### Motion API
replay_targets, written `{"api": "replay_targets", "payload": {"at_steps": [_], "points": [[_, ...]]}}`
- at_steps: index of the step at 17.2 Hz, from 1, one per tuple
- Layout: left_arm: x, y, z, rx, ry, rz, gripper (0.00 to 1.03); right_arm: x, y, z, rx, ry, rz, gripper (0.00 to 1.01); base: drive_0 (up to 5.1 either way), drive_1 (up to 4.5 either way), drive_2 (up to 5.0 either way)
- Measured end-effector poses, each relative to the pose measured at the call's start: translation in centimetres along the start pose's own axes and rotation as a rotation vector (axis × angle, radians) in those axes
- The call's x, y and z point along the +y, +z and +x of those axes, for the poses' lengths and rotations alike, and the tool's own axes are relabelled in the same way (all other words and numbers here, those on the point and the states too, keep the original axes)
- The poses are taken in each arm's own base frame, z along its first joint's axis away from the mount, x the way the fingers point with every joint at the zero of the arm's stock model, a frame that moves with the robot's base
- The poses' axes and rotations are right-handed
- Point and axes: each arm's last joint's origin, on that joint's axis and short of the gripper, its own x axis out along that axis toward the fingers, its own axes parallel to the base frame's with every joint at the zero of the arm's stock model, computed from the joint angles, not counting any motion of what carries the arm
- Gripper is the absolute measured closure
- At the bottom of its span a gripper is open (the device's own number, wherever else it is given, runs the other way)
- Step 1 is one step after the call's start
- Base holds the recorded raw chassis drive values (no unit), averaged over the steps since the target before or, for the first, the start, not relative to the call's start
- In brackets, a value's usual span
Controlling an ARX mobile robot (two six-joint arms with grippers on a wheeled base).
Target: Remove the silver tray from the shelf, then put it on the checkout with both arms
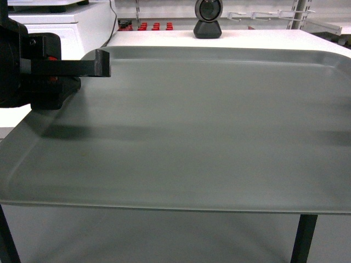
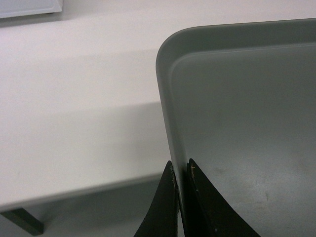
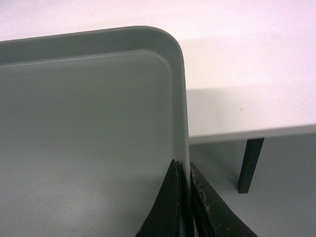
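jaws on both arms are clamped on the rim of the silver tray [image 1: 197, 131]. in the left wrist view the left gripper [image 2: 180, 170] has one jaw outside and one jaw inside the tray's left rim, at the 6 o'clock edge of that view, with the rim pinched between them. in the right wrist view the right gripper [image 3: 184, 168] pinches the tray's right rim the same way, also at 6 o'clock.

in the head view the tray fills most of the frame, inside facing up and plain. the left gripper body sits at 9 to 10 o'clock, with one black finger [image 1: 90, 63] lying over the tray's left rim. the right gripper is outside the head view.

the tray is over the white surface [image 2: 74, 98]. the left wrist view shows the tray's far left corner above this surface, with a shadow beside it. the right wrist view shows the far right corner above the same surface, near its edge, with a dark leg [image 3: 250, 163] below at 4 o'clock. whether the tray touches the surface cannot be told.

a black camera [image 1: 208, 19] stands on the surface at 12 o'clock in the head view, beyond the tray's far rim.
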Motion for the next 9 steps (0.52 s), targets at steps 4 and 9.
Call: {"api": "replay_targets", "payload": {"at_steps": [4,9], "points": [[-0.01,-0.02,-0.01,0.002,0.001,0.001,0.99,0.0,-0.01,0.0,0.001,-0.001,0.0,0.98,0.0,4.15,-4.1],[-0.03,0.05,-0.01,-0.005,-0.001,-0.001,0.99,-0.02,0.05,-0.01,-0.004,-0.001,0.001,0.98,0.0,4.15,-4.1]]}}
